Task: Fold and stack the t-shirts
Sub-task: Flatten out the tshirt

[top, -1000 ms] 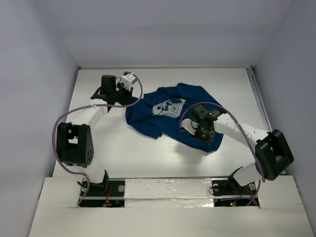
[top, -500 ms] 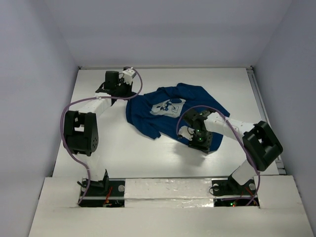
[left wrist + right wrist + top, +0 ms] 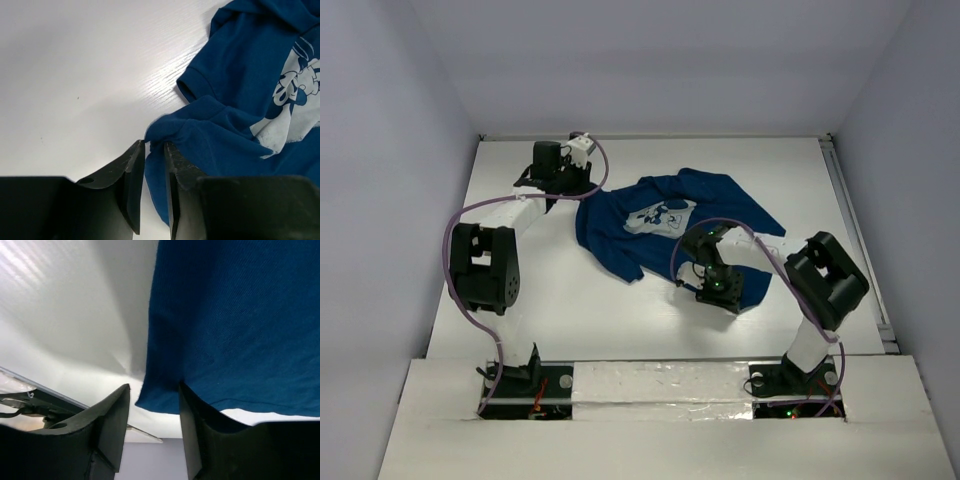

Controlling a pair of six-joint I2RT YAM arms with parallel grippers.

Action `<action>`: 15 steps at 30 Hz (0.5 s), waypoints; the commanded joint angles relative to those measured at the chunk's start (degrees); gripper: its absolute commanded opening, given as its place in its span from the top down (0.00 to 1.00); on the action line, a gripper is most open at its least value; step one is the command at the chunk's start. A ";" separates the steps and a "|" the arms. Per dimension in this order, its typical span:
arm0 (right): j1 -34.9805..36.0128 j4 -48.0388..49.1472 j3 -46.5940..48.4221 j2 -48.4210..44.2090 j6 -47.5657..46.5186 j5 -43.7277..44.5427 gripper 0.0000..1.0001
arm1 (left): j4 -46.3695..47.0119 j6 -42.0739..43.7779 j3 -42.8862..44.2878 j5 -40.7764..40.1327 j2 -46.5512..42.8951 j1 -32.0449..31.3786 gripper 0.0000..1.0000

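One dark blue t-shirt point(image 3: 620, 235) with a white chest print point(image 3: 660, 215) lies crumpled at the table's middle. My left gripper point(image 3: 582, 192) is at its far-left edge. In the left wrist view the left gripper point(image 3: 154, 144) shows a narrow gap between its jaws, and a bunched corner of the t-shirt point(image 3: 240, 100) sits right at the tips. My right gripper point(image 3: 712, 292) hangs over the near-right hem. In the right wrist view the right gripper point(image 3: 153, 387) stands open wide, with the t-shirt's point(image 3: 230, 315) hem lying loose between the fingers.
The white table point(image 3: 570, 310) is walled at the back and both sides. A metal rail point(image 3: 840, 190) runs along its right edge. Purple cables loop beside both arms. The right arm's elbow point(image 3: 825, 280) sits just right of the shirt.
The right arm folded in, bringing its gripper slightly nearer, and its jaws spread wide. The left gripper moved toward the back, then held still, and its jaws parted slightly.
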 commanded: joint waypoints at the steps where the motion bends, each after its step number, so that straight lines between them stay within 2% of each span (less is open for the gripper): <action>1: 0.66 0.98 1.47 0.63 1.37 3.16 0.55 | 2.08 -0.42 -0.07 1.55 -2.41 0.27 0.80; 2: 0.66 1.33 1.13 0.72 1.90 4.74 0.62 | 2.17 -0.33 -0.07 1.55 -2.50 0.27 0.80; 3: 0.66 1.42 1.03 0.80 2.34 5.53 0.65 | 2.17 -0.24 -0.07 1.46 -2.41 0.27 0.79; 5: 0.66 1.95 0.77 0.81 3.48 7.03 0.76 | 1.99 0.02 0.20 1.20 -2.41 0.27 0.74; 7: 0.66 2.91 0.07 0.37 4.79 11.24 0.83 | 1.99 0.11 0.46 0.85 -2.24 0.27 0.70; 8: 0.66 3.09 -0.19 0.19 5.24 12.73 0.92 | 1.82 0.11 0.46 0.41 -2.32 0.27 0.66; 9: 0.66 3.09 -0.28 -0.07 5.41 14.05 0.96 | 1.64 0.20 0.46 0.32 -2.50 0.27 0.60; 10: 0.66 2.83 -0.11 -0.94 5.42 13.98 0.99 | 1.47 0.29 0.20 0.32 -2.93 0.27 0.46; 13: 0.66 2.22 0.33 -2.79 4.89 12.49 1.00 | 2.17 1.86 -3.65 1.63 -7.58 0.27 0.23; 15: 0.66 2.39 0.51 -3.33 4.71 12.05 1.00 | 2.26 5.81 -6.48 5.84 -13.12 0.27 0.23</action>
